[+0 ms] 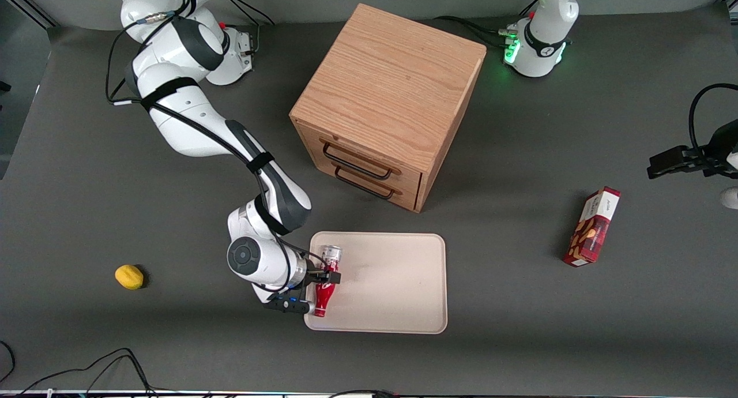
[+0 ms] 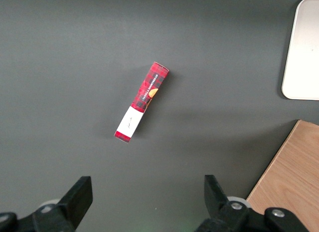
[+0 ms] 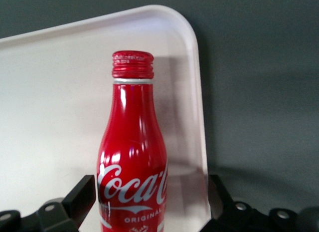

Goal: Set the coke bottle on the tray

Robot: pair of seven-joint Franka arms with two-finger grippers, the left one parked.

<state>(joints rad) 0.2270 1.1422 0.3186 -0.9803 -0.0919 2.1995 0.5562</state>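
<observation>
Gripper (image 1: 324, 277) low over tray (image 1: 398, 282), clasping coke bottle (image 1: 324, 291).

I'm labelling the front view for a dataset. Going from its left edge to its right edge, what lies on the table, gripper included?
Lemon → gripper holding the coke bottle → tray → red snack box. I left out the wooden drawer cabinet: it spans the same stretch as the tray.
</observation>
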